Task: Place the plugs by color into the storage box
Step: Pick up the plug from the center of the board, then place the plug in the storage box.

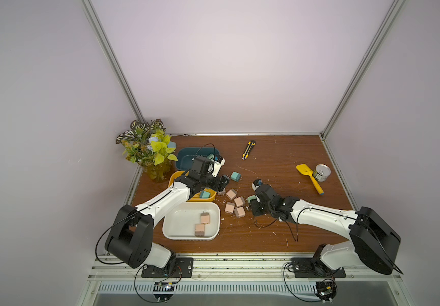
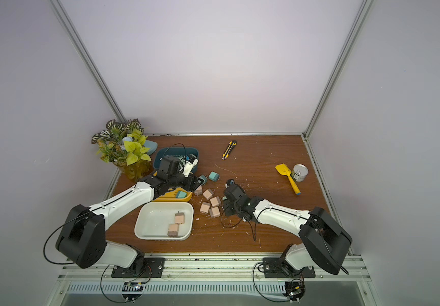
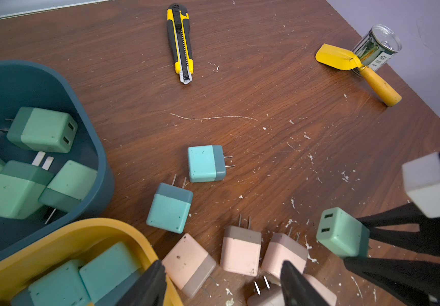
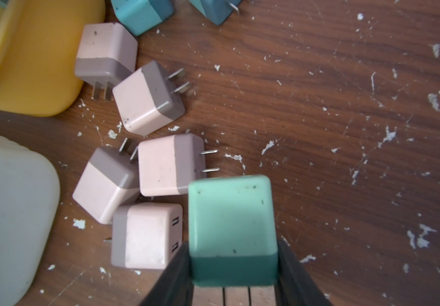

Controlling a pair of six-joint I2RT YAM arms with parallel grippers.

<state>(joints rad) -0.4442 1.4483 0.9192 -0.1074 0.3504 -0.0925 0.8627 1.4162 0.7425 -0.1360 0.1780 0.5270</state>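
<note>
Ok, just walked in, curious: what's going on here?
Two robot arms are sorting small cube-shaped plastic plugs by colour. The right hand grips a mint green plug. The left hand hangs open over loose pink plugs. Mint ones lie in the dark teal box, teal-blue in the yellow box, two pink in the white box.
</note>
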